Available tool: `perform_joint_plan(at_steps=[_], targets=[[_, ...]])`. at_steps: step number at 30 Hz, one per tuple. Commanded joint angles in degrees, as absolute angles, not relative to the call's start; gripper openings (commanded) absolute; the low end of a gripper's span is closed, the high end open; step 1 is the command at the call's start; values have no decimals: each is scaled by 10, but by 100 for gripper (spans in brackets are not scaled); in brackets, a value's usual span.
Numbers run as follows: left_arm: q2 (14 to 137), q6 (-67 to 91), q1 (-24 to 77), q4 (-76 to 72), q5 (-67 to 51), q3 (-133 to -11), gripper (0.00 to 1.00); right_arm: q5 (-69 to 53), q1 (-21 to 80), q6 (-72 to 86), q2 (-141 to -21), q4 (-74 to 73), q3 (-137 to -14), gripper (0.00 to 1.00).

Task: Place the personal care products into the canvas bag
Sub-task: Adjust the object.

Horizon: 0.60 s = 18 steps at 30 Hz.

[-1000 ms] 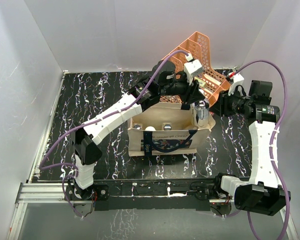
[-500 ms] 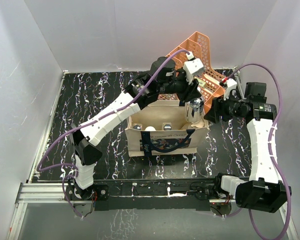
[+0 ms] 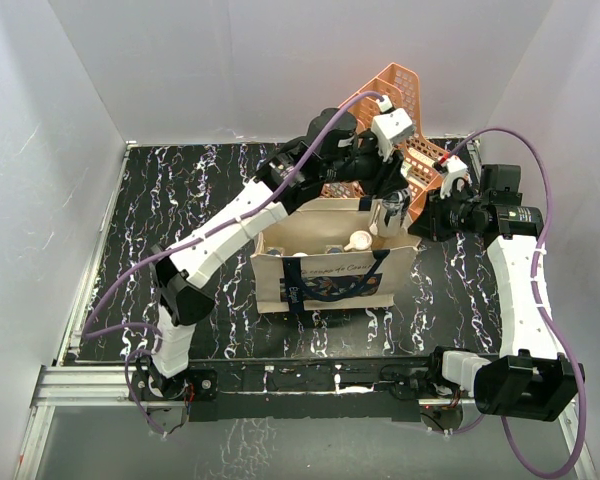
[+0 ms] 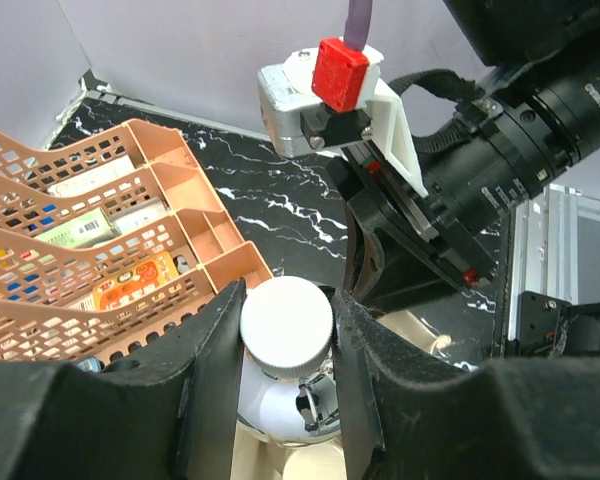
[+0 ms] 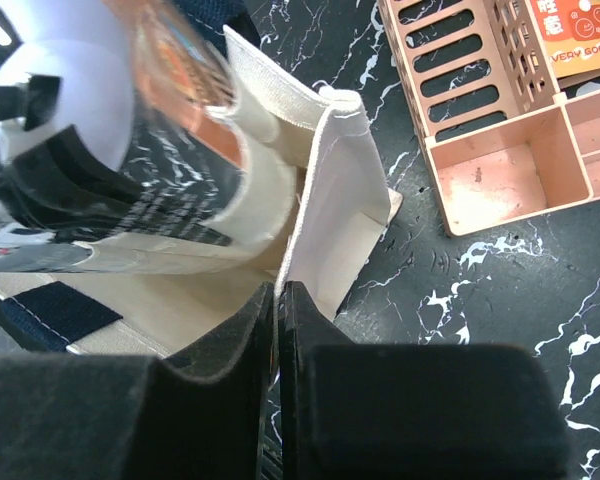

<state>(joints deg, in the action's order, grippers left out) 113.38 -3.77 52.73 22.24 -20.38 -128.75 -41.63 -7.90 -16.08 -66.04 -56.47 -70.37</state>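
The canvas bag [image 3: 325,278] stands open at the table's middle, its navy handle and dark print facing the near side. My left gripper [image 3: 390,203] is shut on the silver metallic bottle [image 3: 393,214] and holds it upright over the bag's right end. In the left wrist view the fingers [image 4: 208,365] clamp its white cap [image 4: 286,322]. My right gripper [image 3: 427,222] is shut on the bag's right top edge [image 5: 315,190], pinching the fabric. Inside the bag lie a cream-capped bottle [image 3: 358,241] and three other small bottles [image 3: 298,257].
The peach mesh file organizer [image 3: 405,140] stands right behind the bag, with cartons in its compartments [image 4: 120,285]; its corner shows in the right wrist view [image 5: 495,150]. White walls enclose the black marbled table [image 3: 180,210].
My left gripper has lifted the silver bottle a little over the bag's right end. My right gripper has shifted left with the bag's edge. The cream-capped bottle inside now shows.
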Motion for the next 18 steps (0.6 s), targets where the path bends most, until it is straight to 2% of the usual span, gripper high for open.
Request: perform_joint_plan(at_steps=[1, 13, 18], targets=[[1130, -17, 531, 114, -202, -1348, 0, -395, -80, -137, -650, -506, -715, 8], [1160, 19, 532, 72, -206, -1370, 0, -354, -81, -111, -654, -481, -742, 8], [1143, -7, 532, 79, -249, -1327, 0, -368, -80, -111, -661, -483, -749, 8]])
